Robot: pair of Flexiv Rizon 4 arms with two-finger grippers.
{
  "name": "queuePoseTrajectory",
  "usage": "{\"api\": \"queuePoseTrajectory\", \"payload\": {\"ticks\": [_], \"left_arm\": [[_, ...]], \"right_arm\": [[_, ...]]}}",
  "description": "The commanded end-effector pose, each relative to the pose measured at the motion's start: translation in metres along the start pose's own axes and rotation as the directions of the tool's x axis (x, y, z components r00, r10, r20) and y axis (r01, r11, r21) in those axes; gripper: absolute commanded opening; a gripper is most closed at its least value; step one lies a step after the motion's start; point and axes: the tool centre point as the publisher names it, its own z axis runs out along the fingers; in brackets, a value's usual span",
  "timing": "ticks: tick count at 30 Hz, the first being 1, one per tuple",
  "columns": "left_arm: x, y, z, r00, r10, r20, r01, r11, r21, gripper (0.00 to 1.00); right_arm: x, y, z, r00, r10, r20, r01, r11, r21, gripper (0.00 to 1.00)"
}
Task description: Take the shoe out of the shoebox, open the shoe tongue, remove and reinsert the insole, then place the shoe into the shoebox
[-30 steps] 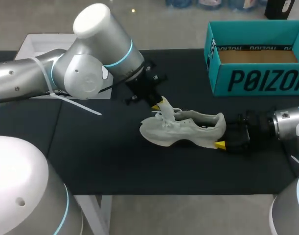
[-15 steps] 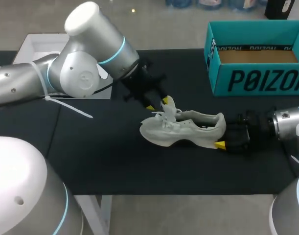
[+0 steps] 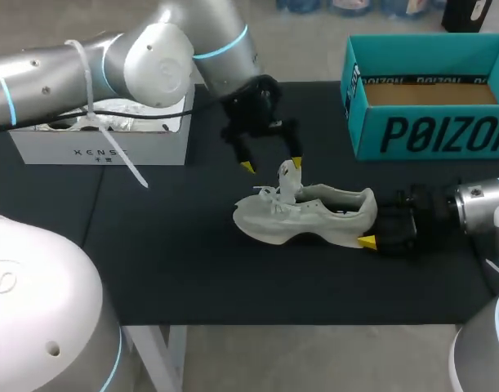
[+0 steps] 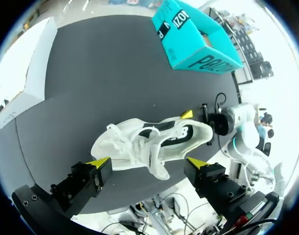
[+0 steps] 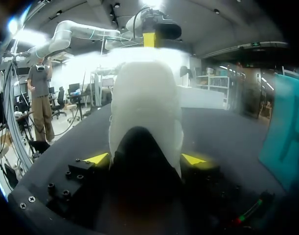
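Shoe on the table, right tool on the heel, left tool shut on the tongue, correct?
No: the left tool is open, fingers spread either side of the tongue, as the left wrist view shows. Shoe and right tool are as stated.

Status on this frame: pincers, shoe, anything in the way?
Left pincer open, above the tongue. Right pincer shut on the shoe at its heel. Shoe upright on table, outside shoebox. Nothing between them.
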Motion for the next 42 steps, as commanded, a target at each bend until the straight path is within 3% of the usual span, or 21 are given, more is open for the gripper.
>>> {"api": "queuePoseTrajectory", "payload": {"ticks": [1, 13, 15, 17, 22, 23, 27, 30, 38, 39, 40, 42], "left_arm": [[0.006, -0.010, -0.002, 0.934, 0.320, 0.161, -0.270, 0.924, -0.270, 1.00], [0.006, -0.010, -0.002, 0.934, 0.320, 0.161, -0.270, 0.924, -0.270, 1.00], [0.015, -0.016, -0.011, 0.869, 0.437, 0.231, -0.359, 0.879, -0.313, 1.00], [0.023, -0.022, -0.019, 0.787, 0.578, 0.217, -0.479, 0.794, -0.375, 1.00], [0.044, -0.035, -0.029, 0.591, 0.774, 0.228, -0.582, 0.605, -0.544, 1.00], [0.049, -0.036, -0.027, 0.525, 0.824, 0.214, -0.598, 0.536, -0.596, 1.00], [0.064, -0.040, -0.015, 0.311, 0.942, 0.126, -0.664, 0.310, -0.681, 1.00], [0.069, -0.039, -0.003, 0.200, 0.976, 0.079, -0.699, 0.199, -0.686, 1.00], [0.070, -0.039, 0.025, 0.106, 0.994, 0.027, -0.749, 0.097, -0.655, 1.00], [0.071, -0.038, 0.028, 0.095, 0.995, 0.013, -0.757, 0.081, -0.649, 0.83], [0.071, -0.036, 0.032, 0.082, 0.997, 0.005, -0.763, 0.066, -0.643, 0.44], [0.071, -0.035, 0.038, 0.069, 0.998, -0.002, -0.768, 0.052, -0.638, 0.11]], "right_arm": [[0.000, -0.004, 0.004, 1.000, 0.001, 0.000, -0.001, 1.000, 0.002, 0.00], [0.000, -0.004, 0.004, 1.000, 0.001, 0.000, -0.001, 1.000, 0.002, 0.00], [0.000, -0.004, 0.004, 1.000, 0.001, 0.000, -0.001, 1.000, 0.002, 0.00], [0.000, -0.004, 0.004, 1.000, 0.001, 0.000, -0.001, 1.000, 0.002, 0.00], [0.000, -0.004, 0.004, 1.000, 0.001, 0.000, -0.001, 1.000, 0.002, 0.00], [0.000, -0.004, 0.004, 1.000, 0.001, 0.000, -0.001, 1.000, 0.002, 0.00], [0.000, -0.004, 0.004, 1.000, 0.001, 0.000, -0.001, 1.000, 0.002, 0.00], [0.000, -0.004, 0.004, 1.000, 0.001, 0.000, -0.001, 1.000, 0.002, 0.00], [0.000, -0.004, 0.004, 1.000, 0.001, 0.000, -0.001, 1.000, 0.002, 0.00], [0.000, -0.004, 0.004, 1.000, 0.001, 0.000, -0.001, 1.000, 0.002, 0.00], [0.000, -0.004, 0.004, 1.000, 0.001, 0.000, -0.001, 1.000, 0.002, 0.00], [0.000, -0.004, 0.004, 1.000, 0.001, 0.000, -0.001, 1.000, 0.002, 0.00]]}}
